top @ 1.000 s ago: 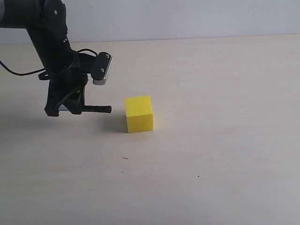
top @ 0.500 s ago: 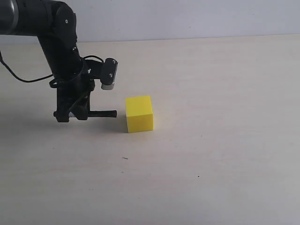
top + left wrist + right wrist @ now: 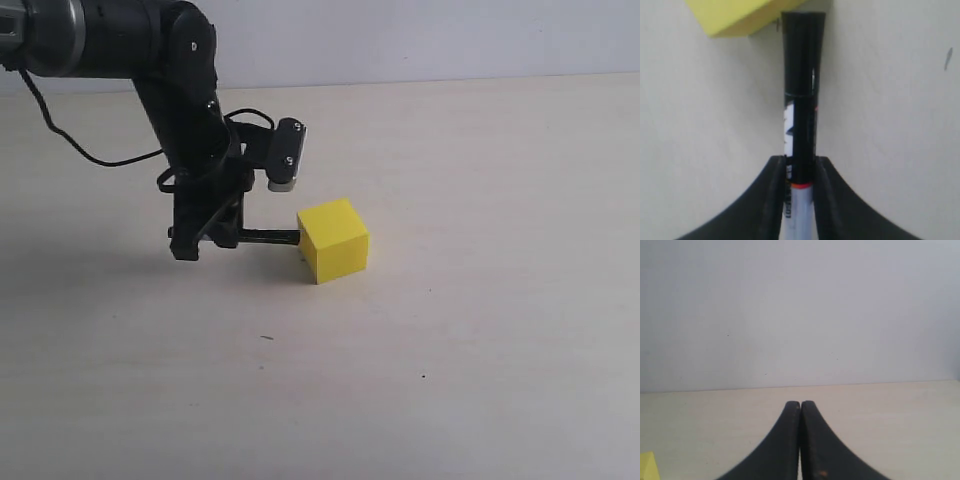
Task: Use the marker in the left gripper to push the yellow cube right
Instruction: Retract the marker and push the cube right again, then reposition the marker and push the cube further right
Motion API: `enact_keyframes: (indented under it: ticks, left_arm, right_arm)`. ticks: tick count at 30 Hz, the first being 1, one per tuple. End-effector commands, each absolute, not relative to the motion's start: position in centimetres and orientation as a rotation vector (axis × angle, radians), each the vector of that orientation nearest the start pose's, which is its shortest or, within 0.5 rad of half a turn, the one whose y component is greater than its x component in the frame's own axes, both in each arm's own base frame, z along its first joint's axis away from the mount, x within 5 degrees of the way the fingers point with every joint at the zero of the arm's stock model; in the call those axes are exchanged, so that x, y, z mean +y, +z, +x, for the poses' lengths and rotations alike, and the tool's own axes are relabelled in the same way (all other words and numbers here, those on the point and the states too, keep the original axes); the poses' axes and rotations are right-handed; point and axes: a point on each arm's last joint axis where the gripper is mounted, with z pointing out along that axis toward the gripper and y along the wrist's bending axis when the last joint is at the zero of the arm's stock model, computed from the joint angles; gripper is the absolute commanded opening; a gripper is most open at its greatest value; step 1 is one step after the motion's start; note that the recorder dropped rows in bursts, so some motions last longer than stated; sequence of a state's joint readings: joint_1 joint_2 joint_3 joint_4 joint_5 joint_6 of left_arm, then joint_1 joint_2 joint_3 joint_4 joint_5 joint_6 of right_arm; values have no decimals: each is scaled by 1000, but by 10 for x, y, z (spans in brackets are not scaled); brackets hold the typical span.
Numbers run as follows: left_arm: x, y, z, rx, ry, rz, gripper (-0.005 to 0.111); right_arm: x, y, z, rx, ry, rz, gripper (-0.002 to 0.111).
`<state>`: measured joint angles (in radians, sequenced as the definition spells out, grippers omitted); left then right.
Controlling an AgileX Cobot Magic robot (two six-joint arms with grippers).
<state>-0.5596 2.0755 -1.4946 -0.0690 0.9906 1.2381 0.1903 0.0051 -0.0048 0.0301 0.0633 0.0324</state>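
Nearest me, the pale table (image 3: pixel 450 380) is bare apart from two tiny dark specks (image 3: pixel 267 338). Further in, left of the middle, my left gripper (image 3: pixel 205 240) hangs low over the surface, jaws pointing down and closed partway on the marker (image 3: pixel 270 237). From the left wrist view I can see both black fingers (image 3: pixel 772 185) pinching the barrel where the white part meets the black – a firm hold. The marker lies level, just above the table, and sticks out to the right of the jaws.

Its black end meets the left face of the yellow cube (image 3: pixel 335 240), touching close to one of the cube's edges. The cube sits flat on the table, near the centre and directly right of the gripper, turned a little so one corner faces me. A silver-grey block (image 3: pixel 287 160) on the wrist hangs above the marker, and a black cable (image 3: pixel 100 155) loops off to the left behind the arm (image 3: pixel 170 70).

Beyond that the table runs back to a plain pale wall (image 3: pixel 450 35).

My right gripper (image 3: pixel 800 410) – seen only from its own wrist camera – has its jaws pressed together on nothing.
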Motion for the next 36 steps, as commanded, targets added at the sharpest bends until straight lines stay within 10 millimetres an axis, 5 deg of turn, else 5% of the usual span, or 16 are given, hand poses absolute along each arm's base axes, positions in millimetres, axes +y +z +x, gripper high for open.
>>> enact_keyframes:
  ticks: [1, 12, 18, 23, 36]
  left_arm:
    - [-196, 164, 350, -2151, 75, -2304, 0]
    - [-237, 167, 349, -2269, -16, -2498, 0]
    - [-208, 172, 366, -2398, -82, -2313, 0]
    - [-200, 167, 366, -2292, -224, -2288, 0]
    - [-229, 158, 366, -2182, -225, -2449, 0]
  right_arm:
    - [11, 208, 55, 1542, 193, -101, 0]
    - [11, 208, 55, 1542, 193, -101, 0]
    - [11, 208, 55, 1542, 193, -101, 0]
    - [11, 208, 55, 1542, 193, -101, 0]
    - [11, 208, 55, 1542, 195, -99, 0]
